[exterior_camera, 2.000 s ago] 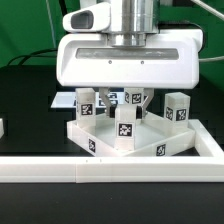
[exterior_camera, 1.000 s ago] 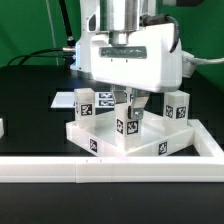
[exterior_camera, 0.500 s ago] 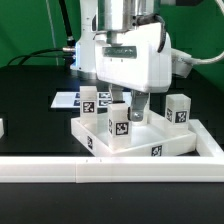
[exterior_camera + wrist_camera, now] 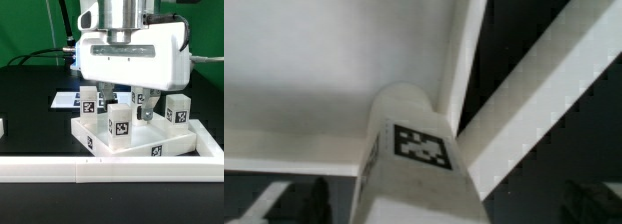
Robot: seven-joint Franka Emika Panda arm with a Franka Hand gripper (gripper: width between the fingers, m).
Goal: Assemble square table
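The tabletop (image 4: 135, 140) lies on the bench against the border rail (image 4: 110, 168), four legs standing in it. The end effector (image 4: 122, 112) straddles the middle leg (image 4: 119, 124), jaws spread, gripping nothing; lift straight up to avoid tipping it

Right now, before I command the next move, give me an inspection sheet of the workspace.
Surface: black table, white border rail along its front.
Job's things: square tabletop inside the rail; tagged leg blocks standing on it, one below the gripper, another at the exterior view's right.
Clutter: marker board behind.
Grippers: gripper over the middle leg, jaws open, holding nothing.
Cables: dark cable behind the arm.
Surroundings: green backdrop.
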